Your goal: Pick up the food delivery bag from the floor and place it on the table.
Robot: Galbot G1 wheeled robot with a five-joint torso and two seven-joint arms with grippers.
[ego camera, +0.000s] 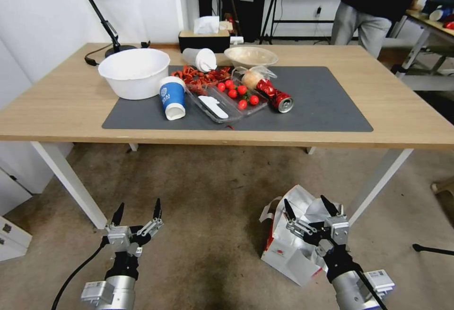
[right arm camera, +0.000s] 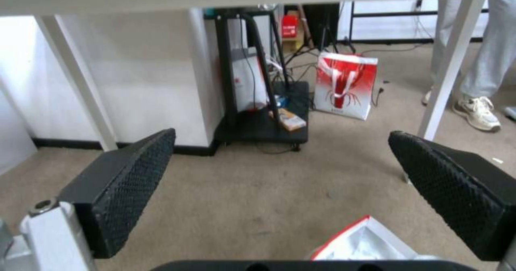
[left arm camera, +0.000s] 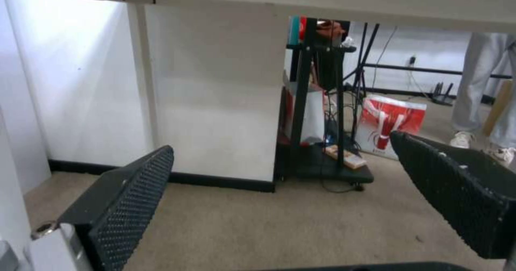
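Observation:
The food delivery bag [ego camera: 286, 248] lies crumpled on the floor [ego camera: 213, 196] at the lower right, white with red edges, a small red logo and white strap handles. My right gripper [ego camera: 305, 201] hovers just above its top, fingers open and nothing between them. In the right wrist view that gripper [right arm camera: 282, 134] is spread wide, with the bag's red-edged mouth and foil lining [right arm camera: 365, 242] just below it. My left gripper [ego camera: 139, 203] hangs open over bare floor to the left, also open in its own view [left arm camera: 282, 141]. The light-wood table [ego camera: 56, 111] stands ahead on white legs.
A white table leg [ego camera: 378, 184] stands close beside the bag. The dark mat [ego camera: 321, 101] carries a white bowl [ego camera: 135, 71], blue cup [ego camera: 171, 97], tray of tomatoes [ego camera: 227, 99] and red can [ego camera: 276, 97]. A red-and-white bag [right arm camera: 344, 85] stands far off under the table.

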